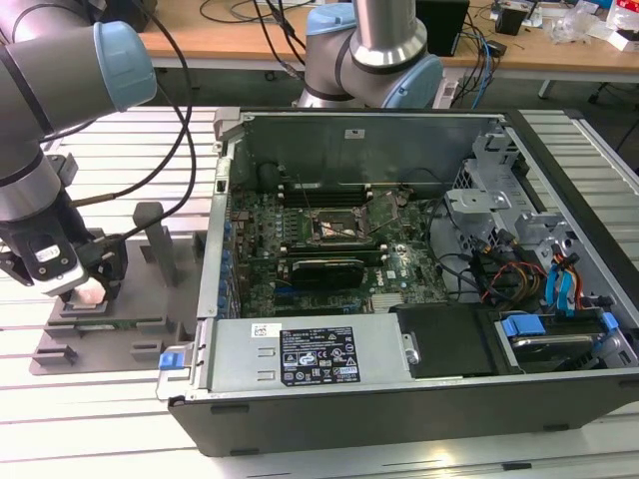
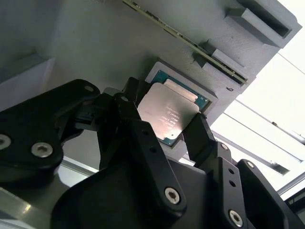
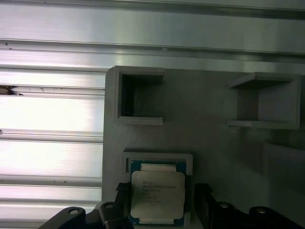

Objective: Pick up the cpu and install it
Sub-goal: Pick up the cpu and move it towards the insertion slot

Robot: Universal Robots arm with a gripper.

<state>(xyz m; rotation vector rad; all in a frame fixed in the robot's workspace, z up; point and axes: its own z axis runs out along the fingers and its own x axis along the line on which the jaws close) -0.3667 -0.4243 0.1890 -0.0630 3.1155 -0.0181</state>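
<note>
Gripper (image 2: 164,115) with spread fingers (image 2: 201,139) straddles cpu (image 2: 167,110) in grey holder (image 3: 205,148) at the exterior view's left; pick-up seemingly underway, needing level, gentle squeeze.

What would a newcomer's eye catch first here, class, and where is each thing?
The open case with its green board sits mid-right in the exterior view. At that view's left the gripper hangs low over a grey holder. In both wrist views its open jaws flank the cpu, which lies in the holder's recess.
</note>
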